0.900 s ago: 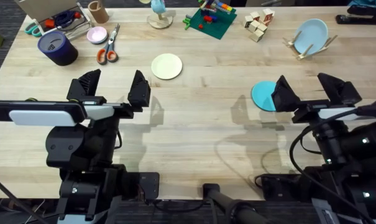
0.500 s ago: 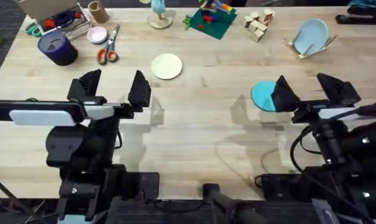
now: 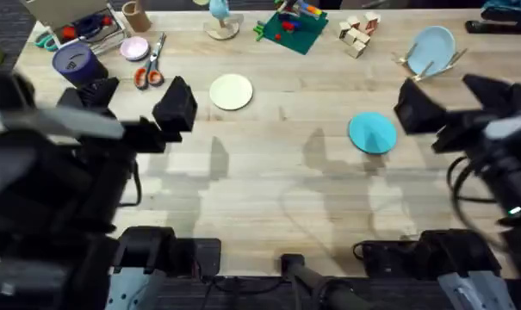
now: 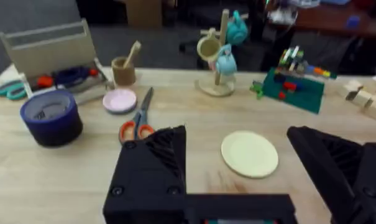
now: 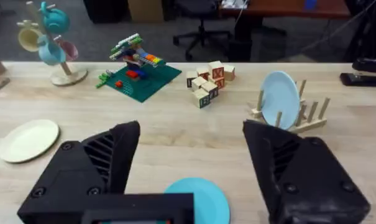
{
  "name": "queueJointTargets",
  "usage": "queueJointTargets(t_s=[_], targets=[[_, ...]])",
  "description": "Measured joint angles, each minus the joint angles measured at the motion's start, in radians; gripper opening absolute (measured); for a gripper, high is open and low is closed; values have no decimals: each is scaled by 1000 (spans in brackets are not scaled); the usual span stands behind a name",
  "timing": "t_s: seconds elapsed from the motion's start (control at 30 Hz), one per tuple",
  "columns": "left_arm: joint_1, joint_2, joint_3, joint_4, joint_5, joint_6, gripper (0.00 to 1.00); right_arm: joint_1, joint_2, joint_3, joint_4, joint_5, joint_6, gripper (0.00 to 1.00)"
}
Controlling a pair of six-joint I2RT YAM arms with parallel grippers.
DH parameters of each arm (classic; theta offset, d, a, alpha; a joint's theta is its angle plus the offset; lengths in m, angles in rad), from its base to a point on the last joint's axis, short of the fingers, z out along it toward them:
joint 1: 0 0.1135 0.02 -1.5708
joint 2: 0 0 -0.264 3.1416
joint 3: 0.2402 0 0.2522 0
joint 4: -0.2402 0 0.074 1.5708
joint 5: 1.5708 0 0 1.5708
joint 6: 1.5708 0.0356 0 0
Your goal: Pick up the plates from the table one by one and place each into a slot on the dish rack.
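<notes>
Light-wood planks are making up the wide bench [image 3: 269, 181] I am working over, grain running across it. My left arm's black pincer [image 3: 135, 108] is hanging above the bench's left half with its fingers spread wide and nothing between them. My right arm's black pincer [image 3: 454, 99] is hovering over the right half, likewise spread and empty, just to the right of the teal plate.

Going down in size, a small light-wood dish rack of thin dowel pegs [image 3: 424, 60] is standing at the far right of the bench. A pale blue round plastic plate [image 5: 279, 99] is sitting tilted on edge in one slot between its pegs.

A bright teal-blue round plastic plate [image 3: 372, 133] is lying flat on the bench, right of centre, and in the right wrist view it is showing between my own two fingers. A cream-yellow round plastic plate [image 4: 250, 154] is lying flat farther left, beyond the left pincer's right finger, well apart from the teal one.

Along the far edge, a green building-brick board with coloured bricks [image 5: 137, 71] and a pile of small wooden blocks [image 5: 207, 82] are sitting near the middle. A dark blue cylindrical tin [image 4: 50, 116] is standing at the far left. Orange-handled scissors [image 4: 138, 121] are lying beside a small pink round dish [image 4: 120, 100].
</notes>
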Motion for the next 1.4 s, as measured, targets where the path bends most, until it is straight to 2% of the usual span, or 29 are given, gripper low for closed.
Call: queueJointTargets(t_s=[0.4, 0.63, 0.83, 1.1, 1.13, 1.3, 1.33, 1.4], targets=[[0, 571, 534, -410, 0, -3, 991, 0, 598, 537, -379, -3, -21, 996], [0, 877, 764, -560, 4, -3, 991, 34, 894, 765, -508, -3, -86, 995], [0, 1040, 840, -549, 20, -3, 993, 71, 1042, 843, -510, -2, -105, 995], [0, 1115, 842, -538, 23, -3, 994, 91, 1080, 847, -494, -3, -112, 995], [0, 1116, 842, -538, 23, -6, 963, 91, 1080, 847, -494, -3, -112, 995], [0, 1116, 842, -538, 29, -10, 201, 91, 1080, 848, -494, -3, -112, 996], [0, 1116, 842, -538, 35, -5, 80, 91, 1080, 848, -494, -3, -112, 996], [2, 1116, 842, -537, 59, -6, 45, 91, 1080, 848, -494, -3, -112, 996]])
